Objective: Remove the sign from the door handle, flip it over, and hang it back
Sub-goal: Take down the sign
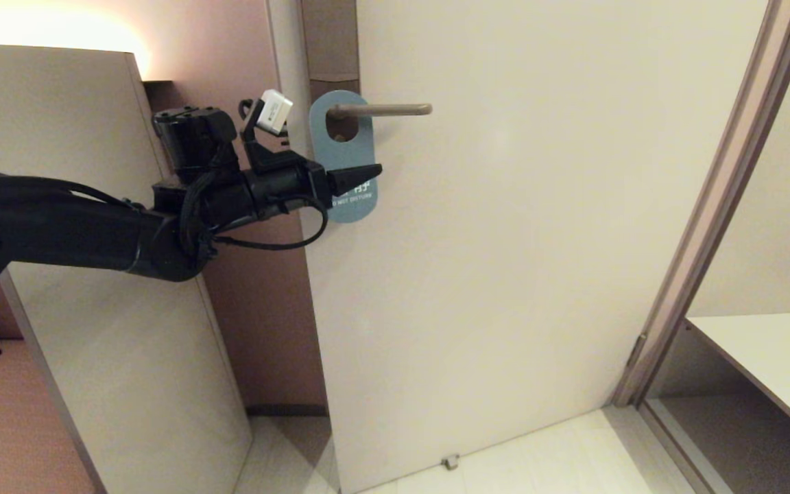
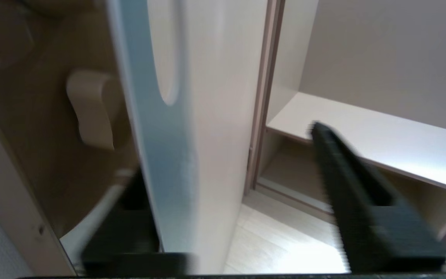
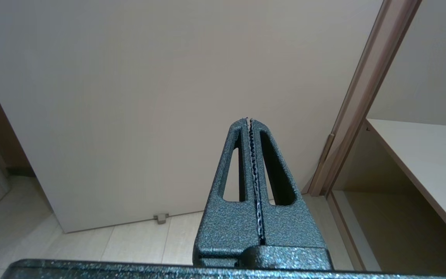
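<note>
The flat, rounded teal-blue door hanger sign (image 1: 344, 161) hangs on the slim grey-beige metal lever handle (image 1: 385, 109), which passes through the oval hole near the sign's top. Its blue face is towards the room, with small white lettering low down; only the words "NOT DISTURB" can be made out, the line above being partly covered. The sign's long axis runs up and down, the holed end at the top and the rounded lettered end at the bottom, and it lies flat against the pale cream door (image 1: 518, 240). The lever runs level, its free end pointing right, away from the door's left edge. The left gripper (image 1: 357, 180), black with tapered fingers, reaches in from the left at the sign's lower half, its tip over the lettering. Seen from its wrist, the fingers (image 2: 347, 186) stand apart on either side of the sign's thin edge (image 2: 157, 155), one on the door's side and one on the room side; they are not pressed onto it. The right gripper (image 3: 251, 128) is held level before the door, clear of the floor and well apart from the sign, its textured grey fingers pressed together on nothing.
</note>
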You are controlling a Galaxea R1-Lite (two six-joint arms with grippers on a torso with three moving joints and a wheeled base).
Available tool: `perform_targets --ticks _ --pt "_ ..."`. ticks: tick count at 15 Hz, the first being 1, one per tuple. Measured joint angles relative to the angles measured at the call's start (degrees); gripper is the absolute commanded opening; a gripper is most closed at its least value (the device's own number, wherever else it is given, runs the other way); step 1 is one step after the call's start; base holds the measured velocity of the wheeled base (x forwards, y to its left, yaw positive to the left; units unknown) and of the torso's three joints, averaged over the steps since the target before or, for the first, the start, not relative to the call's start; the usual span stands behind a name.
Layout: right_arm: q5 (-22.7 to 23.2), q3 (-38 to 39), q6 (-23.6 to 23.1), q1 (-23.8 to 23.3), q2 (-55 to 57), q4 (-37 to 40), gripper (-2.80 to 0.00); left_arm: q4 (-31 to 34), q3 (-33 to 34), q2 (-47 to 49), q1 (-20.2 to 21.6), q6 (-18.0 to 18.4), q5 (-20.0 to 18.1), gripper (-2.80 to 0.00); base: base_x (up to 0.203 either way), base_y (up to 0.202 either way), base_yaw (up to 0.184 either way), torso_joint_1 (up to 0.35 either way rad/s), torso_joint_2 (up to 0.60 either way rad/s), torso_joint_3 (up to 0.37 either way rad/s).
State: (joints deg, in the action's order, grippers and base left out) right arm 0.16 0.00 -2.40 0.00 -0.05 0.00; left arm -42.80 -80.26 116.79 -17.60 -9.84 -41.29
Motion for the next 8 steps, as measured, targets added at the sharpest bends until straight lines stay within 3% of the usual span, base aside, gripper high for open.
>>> perform_targets --ticks 8 --pt "-0.05 0.0 -0.03 0.0 0.0 0.0 -2.8 -0.19 -1.18 0.04 1.01 -0.06 0.14 -2.8 0.0 0.0 0.0 0.0 0.0 0.0"
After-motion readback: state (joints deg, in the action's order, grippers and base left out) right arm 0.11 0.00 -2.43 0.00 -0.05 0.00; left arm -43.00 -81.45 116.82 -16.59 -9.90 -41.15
